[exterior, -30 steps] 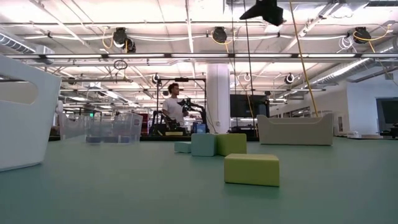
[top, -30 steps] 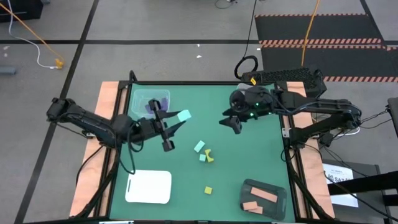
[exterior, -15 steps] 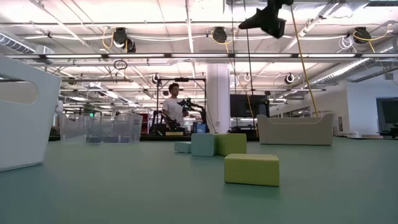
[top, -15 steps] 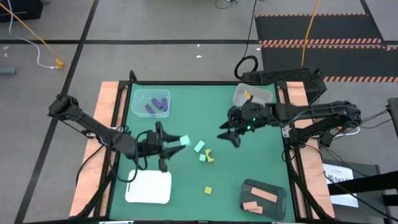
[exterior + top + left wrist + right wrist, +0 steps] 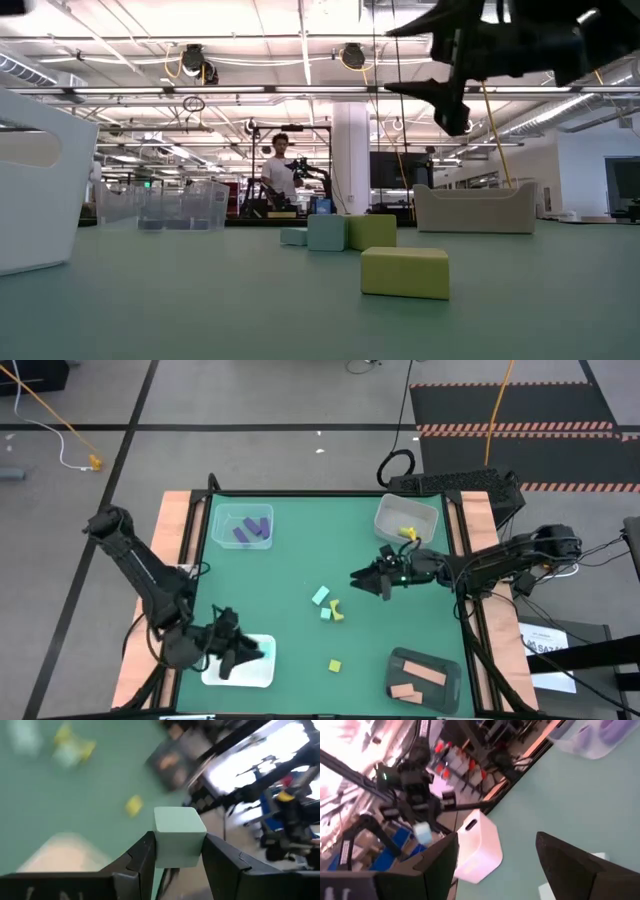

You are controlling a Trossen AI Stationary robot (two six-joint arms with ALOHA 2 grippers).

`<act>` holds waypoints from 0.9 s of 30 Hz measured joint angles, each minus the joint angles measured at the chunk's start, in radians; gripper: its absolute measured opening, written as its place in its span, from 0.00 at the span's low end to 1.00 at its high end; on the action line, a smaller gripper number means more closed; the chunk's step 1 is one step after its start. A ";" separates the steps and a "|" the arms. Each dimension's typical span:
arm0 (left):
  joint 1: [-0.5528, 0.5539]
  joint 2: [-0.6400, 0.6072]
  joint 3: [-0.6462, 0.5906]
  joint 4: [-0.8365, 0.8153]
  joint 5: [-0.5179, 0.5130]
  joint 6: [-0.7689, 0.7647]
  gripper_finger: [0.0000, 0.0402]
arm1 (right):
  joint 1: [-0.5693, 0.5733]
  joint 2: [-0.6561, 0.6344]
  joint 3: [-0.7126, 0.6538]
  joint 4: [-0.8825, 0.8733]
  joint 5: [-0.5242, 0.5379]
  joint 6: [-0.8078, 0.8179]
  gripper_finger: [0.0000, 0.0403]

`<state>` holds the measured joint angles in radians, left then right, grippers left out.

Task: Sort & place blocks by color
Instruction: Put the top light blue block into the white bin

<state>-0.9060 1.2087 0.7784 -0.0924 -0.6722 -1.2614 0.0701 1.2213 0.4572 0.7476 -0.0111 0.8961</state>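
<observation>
My left gripper (image 5: 250, 651) hovers over the white tray (image 5: 232, 672) at the near left, shut on a mint green cube (image 5: 179, 837). My right gripper (image 5: 362, 580) is open right of the table's middle, above the table and touching nothing. Loose on the green table lie two mint blocks (image 5: 320, 596), a yellow arch (image 5: 338, 611) and a yellow cube (image 5: 335, 665). Purple blocks (image 5: 250, 530) lie in the far left clear tub. Another yellow block (image 5: 407, 533) sits in the far right tub. Pink blocks (image 5: 428, 676) lie in the dark tray. My left gripper pinches the mint green cube by two opposite side faces (image 5: 160, 845) between its two fingers. The cube's top and front face stand out past the fingertips. It is lifted clear, above the white tray.
The clear tubs (image 5: 405, 515) stand at the far corners and the dark tray (image 5: 400, 660) at the near right. Bare green table lies between the loose blocks and the trays. A person (image 5: 278, 172) stands far behind the table in the room.
My left gripper has carried the mint cube from beside the purple tub toward the table's near edge, ending over the white tray. My right gripper has moved from the far right tub toward the table's middle and come lower, still open.
</observation>
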 joint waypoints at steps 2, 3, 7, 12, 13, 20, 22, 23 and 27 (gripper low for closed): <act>-0.031 0.000 0.000 -0.122 0.024 -0.159 0.34 | 0.013 0.000 -0.030 0.038 0.025 0.003 0.64; -0.041 0.000 0.000 -0.174 0.044 -0.220 0.34 | 0.021 0.000 -0.033 0.040 0.036 -0.001 0.64; -0.065 0.001 0.000 -0.353 0.185 -0.415 0.34 | 0.047 0.000 -0.033 0.028 0.042 -0.052 0.64; -0.059 0.023 0.000 -0.503 0.348 -0.564 0.34 | 0.052 0.000 -0.033 0.050 0.044 -0.092 0.63; -0.059 0.032 0.000 -0.510 0.370 -0.573 0.34 | 0.048 0.000 -0.033 0.050 0.044 -0.081 0.64; -0.059 0.083 0.000 -0.505 0.399 -0.640 0.35 | 0.036 0.000 -0.033 0.050 0.036 0.016 0.64; -0.059 0.088 0.000 -0.505 0.405 -0.689 0.37 | 0.036 0.000 -0.033 0.049 0.021 0.025 0.64; -0.059 0.088 0.000 -0.503 0.411 -0.703 0.39 | 0.036 0.000 -0.033 0.049 0.003 0.026 0.64; -0.059 0.088 0.000 -0.476 0.418 -0.735 0.51 | 0.037 0.000 -0.033 0.037 -0.018 0.064 0.64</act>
<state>-0.9646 1.2964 0.7784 -0.5684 -0.2543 -1.9969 0.1066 1.2213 0.4244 0.7842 -0.0296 0.9602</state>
